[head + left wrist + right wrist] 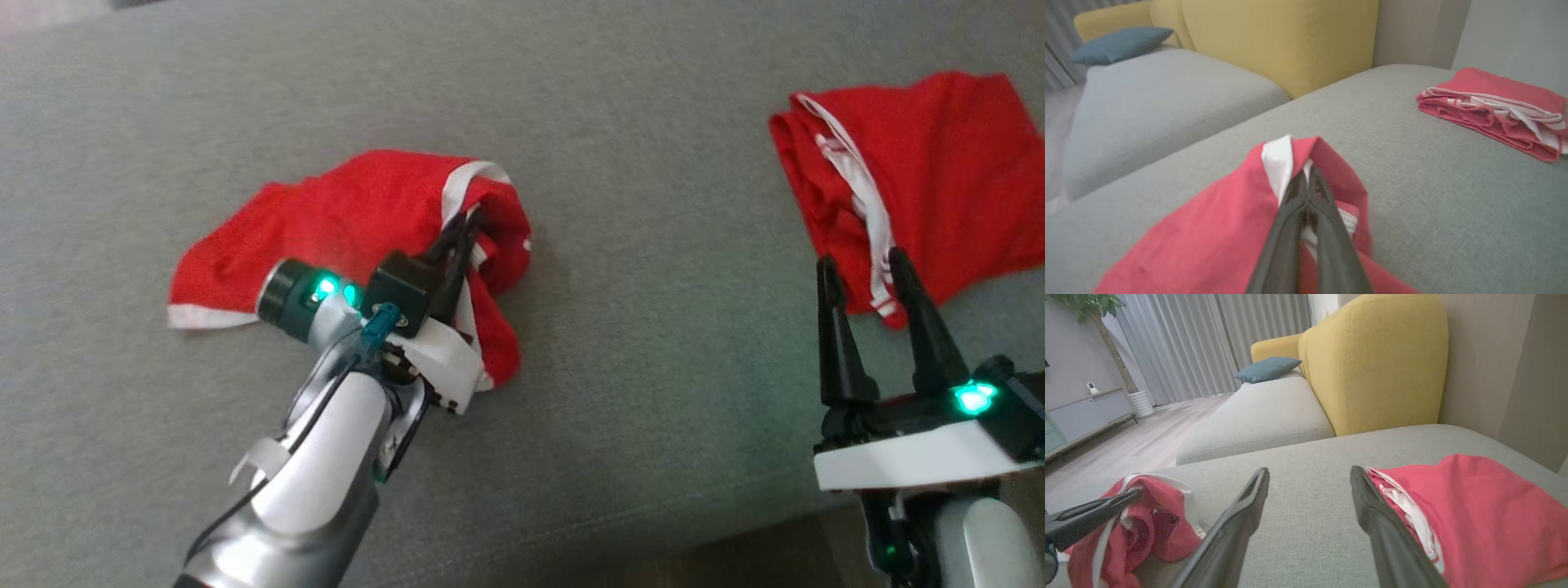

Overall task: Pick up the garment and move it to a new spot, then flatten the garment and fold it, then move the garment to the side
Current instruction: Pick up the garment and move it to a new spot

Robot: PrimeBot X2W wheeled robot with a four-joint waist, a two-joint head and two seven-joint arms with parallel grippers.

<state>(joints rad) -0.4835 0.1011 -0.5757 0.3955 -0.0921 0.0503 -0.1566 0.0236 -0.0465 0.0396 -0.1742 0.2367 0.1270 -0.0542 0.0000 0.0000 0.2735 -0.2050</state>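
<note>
The garment [326,220], red mesh with white trim, lies crumpled on the grey woven sofa seat [653,343], out to my left. My left jaws are clamped shut on a raised fold at its right end, where a white band crosses the red. My right jaws stand wide apart, holding nothing, low over the seat, just beside the near edge of a second red garment [947,163]. That one is folded flat, white-striped and well apart from the first. Behind rises a smooth yellow backrest [1376,363] with a blue-grey pillow [1267,368].
</note>
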